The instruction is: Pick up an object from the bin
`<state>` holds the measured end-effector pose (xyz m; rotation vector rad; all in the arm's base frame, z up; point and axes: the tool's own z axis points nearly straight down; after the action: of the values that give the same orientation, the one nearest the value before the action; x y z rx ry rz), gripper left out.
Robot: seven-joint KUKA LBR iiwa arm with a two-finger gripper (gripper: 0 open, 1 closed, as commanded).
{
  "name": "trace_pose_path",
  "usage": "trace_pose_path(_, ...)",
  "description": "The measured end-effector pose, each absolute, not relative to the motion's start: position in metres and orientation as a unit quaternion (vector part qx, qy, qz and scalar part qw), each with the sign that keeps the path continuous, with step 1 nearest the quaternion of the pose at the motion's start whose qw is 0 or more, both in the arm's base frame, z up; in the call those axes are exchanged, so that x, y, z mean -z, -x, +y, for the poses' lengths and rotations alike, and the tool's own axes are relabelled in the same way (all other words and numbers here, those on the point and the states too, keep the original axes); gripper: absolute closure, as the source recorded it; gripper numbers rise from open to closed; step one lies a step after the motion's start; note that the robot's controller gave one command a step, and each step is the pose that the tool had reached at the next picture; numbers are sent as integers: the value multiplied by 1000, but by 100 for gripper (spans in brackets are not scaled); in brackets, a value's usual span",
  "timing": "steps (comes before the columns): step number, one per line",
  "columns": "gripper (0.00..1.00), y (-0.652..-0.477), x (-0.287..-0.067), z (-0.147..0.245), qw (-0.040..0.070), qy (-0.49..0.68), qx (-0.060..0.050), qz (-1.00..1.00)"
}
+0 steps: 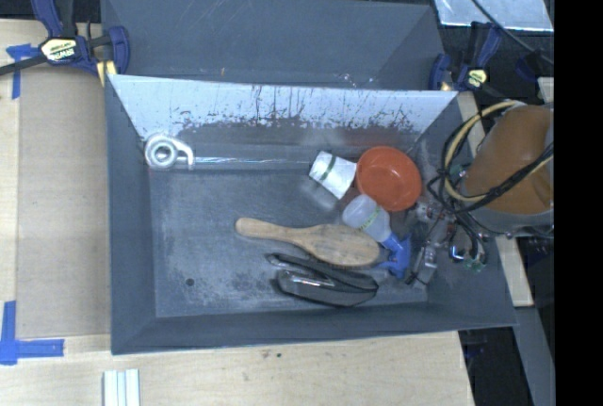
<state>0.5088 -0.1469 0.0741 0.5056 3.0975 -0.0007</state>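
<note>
Several loose things are noted in the grey bin (132, 235), most of them gathered about a wooden paddle (316, 242) that lies flat on the floor.

- Just beyond the paddle's broad end is a clear plastic bottle (366, 214), close against it.
- Past the bottle, an orange bowl (388, 176) and a white cup (332, 170) sit side by side at the foot of the far wall.
- On the paddle's near side a black hand tool (322, 284) is laid alongside, just beside it.
- A metal ring (162, 153) is well apart, far beyond the handle end.

The arm (509, 164), under its orange cover, reaches over the wall nearest the paddle's broad end. The jaws are low, just off that end and beside a small blue piece (396, 255). Whether that piece is a bin thing or a robot part cannot be told. Whether the jaws are wide or narrow cannot be told either, as cables and shadow cover them. Nothing is seen held between them.

The pick is judged not yet made. The nearest candidates are the paddle's broad end, the blue piece and the near tip of the black tool. The low station is judged to suit a grasp in that crowded corner. The sloping wall and the neighbouring things are thought to leave little room.
</note>
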Motion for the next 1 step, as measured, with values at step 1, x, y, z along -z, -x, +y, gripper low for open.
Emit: trace_pose_path(1,0,-512,-120,-139,6,-204,1,979)
